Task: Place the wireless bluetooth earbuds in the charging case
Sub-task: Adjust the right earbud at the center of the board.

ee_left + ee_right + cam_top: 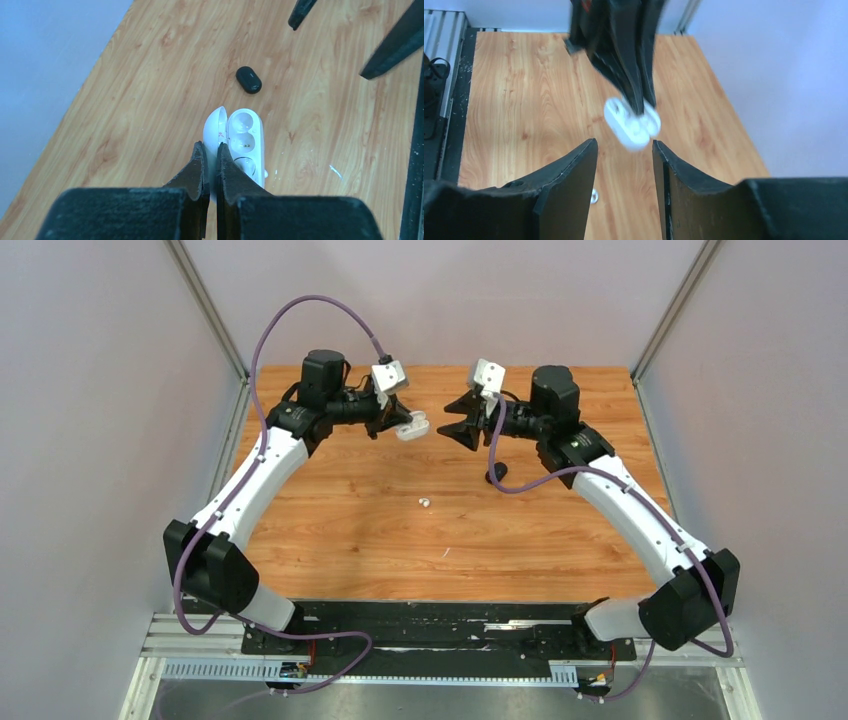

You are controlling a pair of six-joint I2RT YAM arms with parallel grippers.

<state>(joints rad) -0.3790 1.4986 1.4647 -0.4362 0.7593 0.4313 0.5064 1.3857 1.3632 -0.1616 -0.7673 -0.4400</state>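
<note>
1. The left gripper (212, 150) is raised over the far left part of the table (340, 530). Its two fingers are pressed almost together, with only a thin slit between them.
2. It has hold of the white case (245, 140), which hangs in the air off the fingertips. The case is open, and its lid (215, 125) is swung out to the left of the body. The fingers pinch it at the near end, where the lid and body meet. Which wall they clamp I cannot tell.
3. The far well of the case is bare, with small gold contacts showing in the middle. The near well is partly hidden behind the right finger.
4. A white bud (424, 502) lies alone on the wood near the middle of the table. It is nearer the arm bases than the case and well apart from it, and neither gripper touches it.
5. The right gripper (455, 423) is raised at about the same depth and faces the left one. Its jaws stand clearly apart with nothing between them. In its own wrist view the case, blurred, sits ahead of the gap, and from above there is clear space between the case and the fingertips.
6. A black oval thing (248, 79) lies flat on the table under the right arm, touched by nothing. Whether it is a case or a bud I cannot tell.
</note>
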